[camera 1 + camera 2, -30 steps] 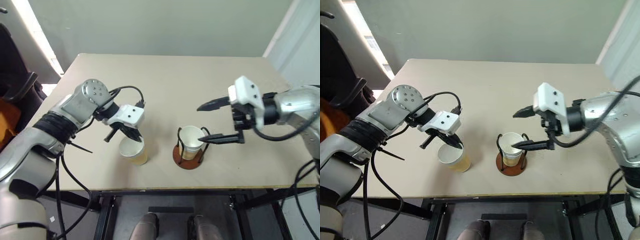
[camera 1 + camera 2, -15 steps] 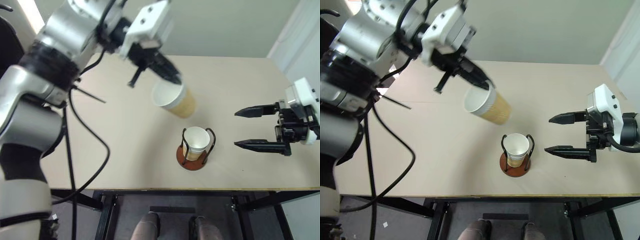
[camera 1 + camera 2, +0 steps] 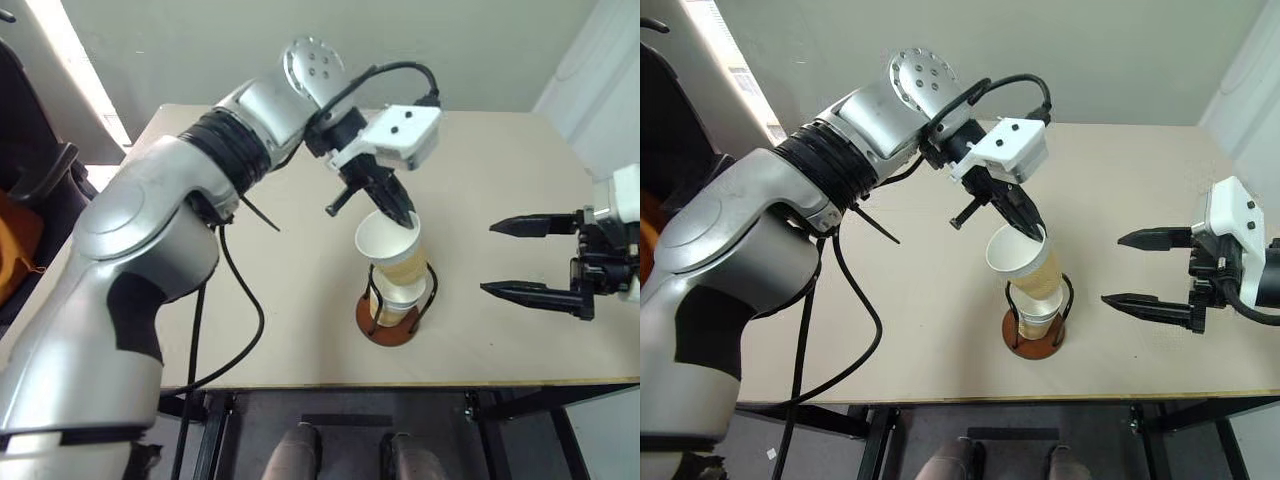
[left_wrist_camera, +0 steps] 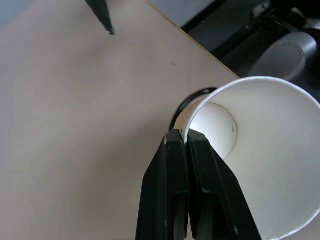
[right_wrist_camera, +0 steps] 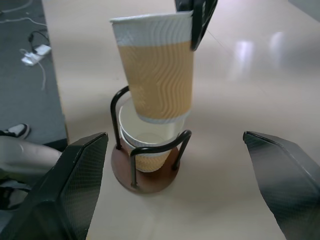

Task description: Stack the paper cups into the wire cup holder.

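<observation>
— Right wrist view: status of left gripper (image 3: 402,218)?
— Fingers pinched on paper cup (image 5: 157,70) rim, above cup-loaded wire cup holder (image 5: 145,172) on counter (image 3: 250,270). Right gripper (image 3: 530,258) spread wide, empty.

Both eye views look steeply down from the head onto the table (image 3: 300,330), far edge at twelve o'clock. The left wrist view peers close along closed fingers (image 4: 175,200) into a paper cup (image 4: 265,165). The right wrist view faces the wire cup holder (image 5: 145,165) low and near. All four share it.
</observation>
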Controlling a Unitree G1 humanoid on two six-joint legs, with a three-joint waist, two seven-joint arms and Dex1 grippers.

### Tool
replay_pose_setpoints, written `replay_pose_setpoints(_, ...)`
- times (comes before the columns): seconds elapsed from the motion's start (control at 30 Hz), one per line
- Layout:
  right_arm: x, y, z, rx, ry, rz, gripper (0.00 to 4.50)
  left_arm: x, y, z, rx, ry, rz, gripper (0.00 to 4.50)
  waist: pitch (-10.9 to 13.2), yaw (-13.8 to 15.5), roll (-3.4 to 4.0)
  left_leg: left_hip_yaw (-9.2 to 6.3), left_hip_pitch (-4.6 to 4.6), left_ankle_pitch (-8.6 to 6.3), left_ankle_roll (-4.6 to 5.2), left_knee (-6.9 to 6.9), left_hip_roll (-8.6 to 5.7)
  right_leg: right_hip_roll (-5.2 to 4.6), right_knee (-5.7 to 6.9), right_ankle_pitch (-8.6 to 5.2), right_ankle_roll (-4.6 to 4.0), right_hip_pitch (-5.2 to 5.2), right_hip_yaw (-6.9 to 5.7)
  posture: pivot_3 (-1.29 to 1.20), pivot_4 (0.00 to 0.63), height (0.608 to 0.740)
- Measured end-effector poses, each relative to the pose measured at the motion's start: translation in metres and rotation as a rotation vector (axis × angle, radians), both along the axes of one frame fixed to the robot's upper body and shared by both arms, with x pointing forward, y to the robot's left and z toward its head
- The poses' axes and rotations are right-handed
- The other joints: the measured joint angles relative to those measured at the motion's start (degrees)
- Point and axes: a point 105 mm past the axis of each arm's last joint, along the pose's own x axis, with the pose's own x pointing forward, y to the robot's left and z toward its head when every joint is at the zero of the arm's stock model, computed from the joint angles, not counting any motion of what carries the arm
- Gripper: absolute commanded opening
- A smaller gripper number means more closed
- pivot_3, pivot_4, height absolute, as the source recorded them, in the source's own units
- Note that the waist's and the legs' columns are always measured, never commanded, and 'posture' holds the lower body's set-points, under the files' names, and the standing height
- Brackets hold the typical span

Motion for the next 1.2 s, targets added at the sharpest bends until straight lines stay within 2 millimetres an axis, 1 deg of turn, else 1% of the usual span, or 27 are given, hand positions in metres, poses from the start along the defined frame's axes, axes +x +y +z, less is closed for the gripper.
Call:
replay_pose_setpoints(0.2,-0.005,0.000,-0.004,-0.003,0.000,-0.022,4.50,-0.001,0.000,-0.016,0.072,-0.010,-0.031,0.02,-0.01,0.18,0.02,0.09,-0.11,-0.26,0.20,0.37,-0.04,-0.05,-0.03,0.00,0.16,0.03,0.09,0.00,0.150,0.740)
replay_pose_setpoints(0.33,-0.007,0.002,-0.002,-0.003,-0.022,-0.027,4.50,-0.001,-0.007,-0.024,0.104,-0.042,-0.067,0.02,-0.01,0.31,0.02,0.10,-0.09,-0.27,0.21,0.43,-0.04,-0.05,0.01,0.00,0.17,0.07,0.09,0.00,0.150,0.740)
replay_pose_setpoints(0.5,-0.010,0.002,-0.004,0.001,-0.015,-0.037,4.50,0.000,-0.013,-0.030,0.136,-0.078,-0.095,0.02,-0.01,0.33,0.02,0.13,-0.07,-0.26,0.22,0.44,-0.04,-0.05,0.04,0.01,0.19,0.08,0.10,0.00,0.150,0.740)
replay_pose_setpoints(0.6,-0.011,0.003,-0.003,0.000,-0.026,-0.038,4.50,0.000,-0.016,-0.033,0.157,-0.104,-0.113,0.65,-0.02,0.34,0.03,0.16,-0.05,-0.27,0.23,0.45,-0.04,-0.04,0.04,0.02,0.19,0.08,0.12,0.00,0.150,0.740)
replay_pose_setpoints(0.7,-0.011,0.003,-0.002,0.000,-0.029,-0.038,4.50,0.002,-0.017,-0.032,0.154,-0.116,-0.110,1.62,-0.02,0.34,0.03,0.17,-0.05,-0.27,0.24,0.45,-0.04,-0.04,0.04,0.02,0.20,0.08,0.12,0.00,0.150,0.740)
replay_pose_setpoints(0.83,-0.011,0.004,-0.002,0.001,-0.032,-0.038,4.50,0.005,-0.016,-0.033,0.160,-0.131,-0.102,3.06,-0.02,0.34,0.03,0.17,-0.05,-0.27,0.26,0.45,-0.04,-0.04,0.04,0.02,0.20,0.08,0.12,0.00,0.150,0.740)
replay_pose_setpoints(0.93,-0.009,0.006,-0.001,0.005,-0.035,-0.022,4.50,0.006,-0.018,-0.031,0.118,-0.120,-0.095,4.11,-0.02,0.34,0.03,0.19,-0.05,-0.27,0.27,0.49,-0.04,-0.04,0.04,0.03,0.23,0.08,0.12,0.00,0.150,0.740)
replay_pose_setpoints(1.0,-0.005,0.009,-0.001,0.009,-0.032,0.007,4.50,0.009,-0.019,-0.027,0.067,-0.118,-0.074,4.11,-0.03,0.33,0.05,0.22,-0.03,-0.28,0.29,0.53,-0.04,-0.03,0.06,0.04,0.25,0.08,0.14,0.00,0.150,0.740)
replay_pose_setpoints(1.07,-0.001,0.011,-0.003,0.009,-0.021,0.023,4.50,0.014,-0.014,-0.023,0.026,-0.115,-0.042,4.11,-0.04,0.32,0.07,0.25,0.03,-0.27,0.30,0.53,-0.04,-0.03,0.09,0.04,0.26,0.10,0.16,0.00,0.150,0.740)
replay_pose_setpoints(1.13,0.007,0.010,-0.004,-0.007,-0.014,0.034,4.50,0.022,0.002,-0.022,-0.015,-0.093,0.015,4.11,-0.08,0.09,0.13,0.36,0.17,-0.26,0.32,0.50,-0.03,0.02,0.10,0.03,0.27,0.15,0.18,0.00,0.150,0.740)
replay_pose_setpoints(1.2,0.018,0.009,-0.006,-0.037,-0.006,0.043,4.50,0.030,0.034,-0.024,-0.065,-0.048,0.108,4.11,-0.11,-0.66,0.18,0.40,0.25,-0.25,0.33,0.45,0.00,0.04,0.12,0.02,0.28,0.15,0.20,0.00,0.150,0.740)
